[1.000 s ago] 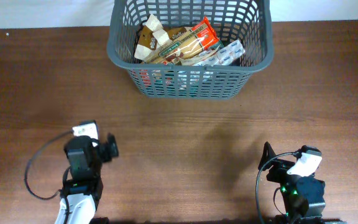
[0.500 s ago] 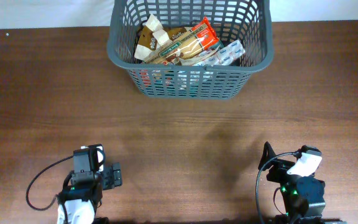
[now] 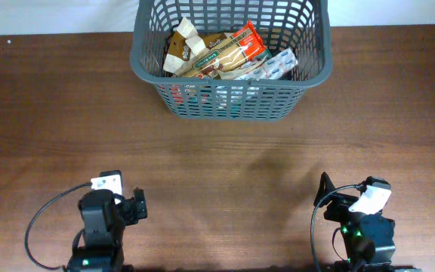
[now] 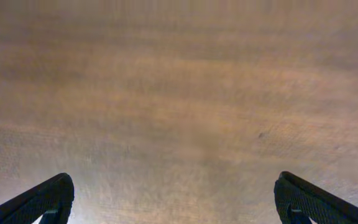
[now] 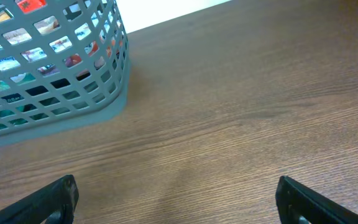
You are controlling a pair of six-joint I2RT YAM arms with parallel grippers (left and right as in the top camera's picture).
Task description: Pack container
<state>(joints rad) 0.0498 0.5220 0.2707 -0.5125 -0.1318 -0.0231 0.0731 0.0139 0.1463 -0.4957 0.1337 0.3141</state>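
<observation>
Left tool (image 4: 173,190): my fingers (image 4: 51,198) stood wide apart, nothing between them, above the desk (image 4: 179,93). Right tool (image 5: 176,190): mine too, equally wide and empty, facing the container (image 5: 48,127). Container: far side of the desk, well apart from both tools, heaped with packets (image 3: 229,53). Risk, as I judged it: any reach in could clip and shove the container, or tip the top packets out.

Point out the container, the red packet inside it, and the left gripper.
container (image 3: 232,102): overhead view, on its lattice front wall.
red packet (image 3: 252,41): overhead view, middle of its wrapper.
left gripper (image 4: 173,186): left wrist view, midway between its open fingertips.
</observation>
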